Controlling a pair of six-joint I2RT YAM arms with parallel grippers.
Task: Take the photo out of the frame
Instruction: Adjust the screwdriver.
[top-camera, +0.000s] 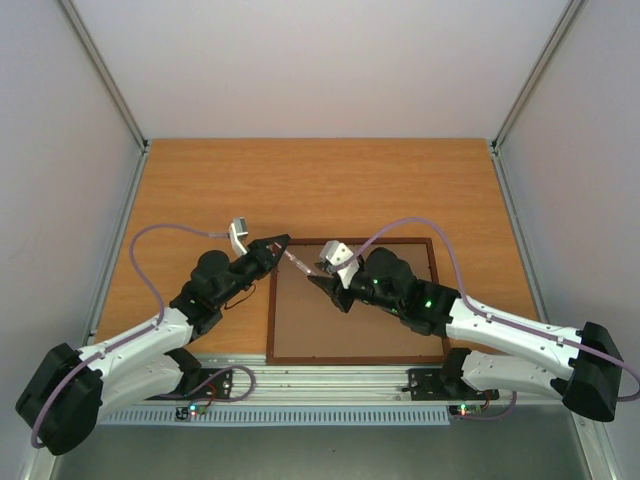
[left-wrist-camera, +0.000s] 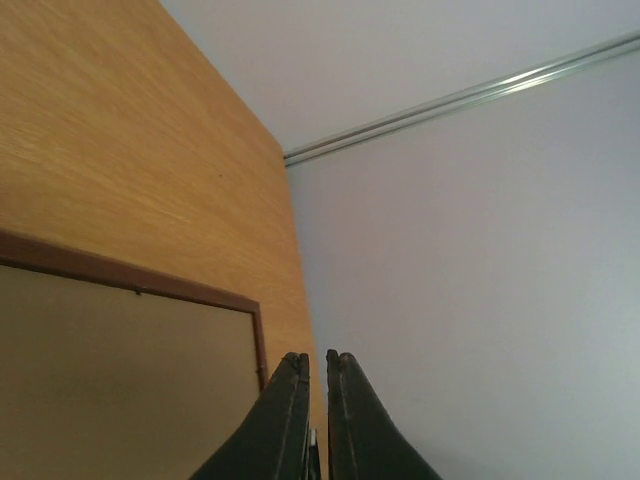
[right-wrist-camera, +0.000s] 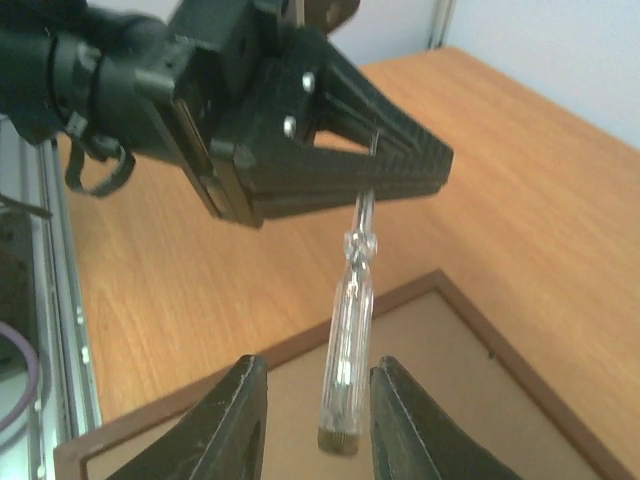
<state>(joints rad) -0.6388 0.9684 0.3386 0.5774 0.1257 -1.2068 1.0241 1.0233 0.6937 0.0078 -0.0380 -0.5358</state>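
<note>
Mid-picture, the left hand (right-wrist-camera: 440, 168) clamps the shaft of a clear plastic-handled screwdriver (right-wrist-camera: 346, 330), while the right hand (right-wrist-camera: 318, 378) stands apart around its handle.

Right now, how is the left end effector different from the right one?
The left end effector is shut on the screwdriver's metal shaft; the right end effector is open, fingers either side of its clear handle. The left is at the frame's corner, the right over its back. Both are black.
</note>
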